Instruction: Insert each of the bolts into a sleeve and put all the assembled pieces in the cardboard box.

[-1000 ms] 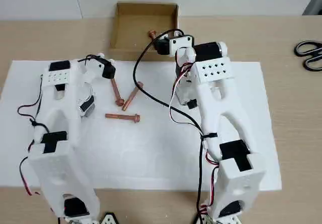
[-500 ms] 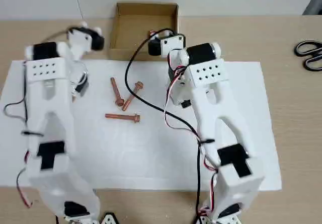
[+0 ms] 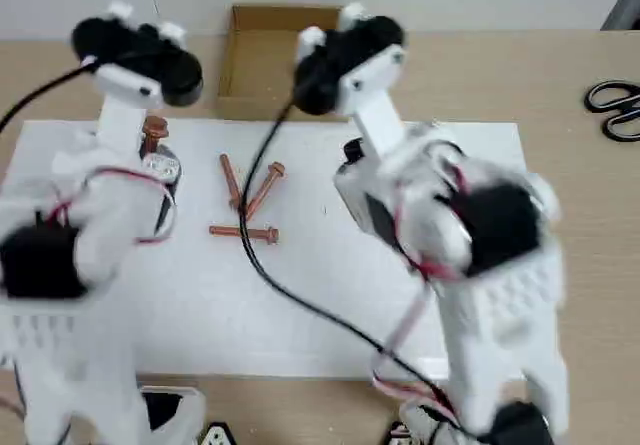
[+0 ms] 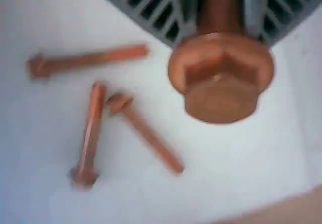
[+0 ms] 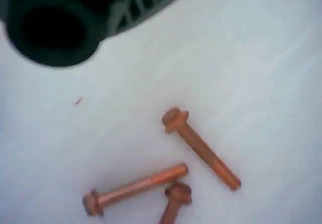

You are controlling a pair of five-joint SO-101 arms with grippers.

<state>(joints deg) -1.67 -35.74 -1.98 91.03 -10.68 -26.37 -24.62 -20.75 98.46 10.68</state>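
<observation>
- The left gripper (image 4: 219, 10) is clenched on a copper bolt (image 4: 220, 80), grasping the shank just behind the hexagon head. In a grip like this the bolt may pivot when its tip meets resistance.
- The right gripper (image 5: 95, 7) grasps a black sleeve (image 5: 50, 30), and its bore shows open. If the shank and bore are not in line, the bolt may catch on the rim or push the sleeve out of the grip.
- Both pieces hang above the white sheet (image 3: 200, 305), well apart from each other. A dropped one would probably roll among the three loose bolts (image 3: 243, 232) near the sheet's centre.
- A black cable (image 3: 300, 300) trails past those bolts and could sweep them aside.
- The cardboard box (image 3: 262, 65) sits at the sheet's 12 o'clock edge. A release made short of it would land on the near wall or on the sheet.
</observation>
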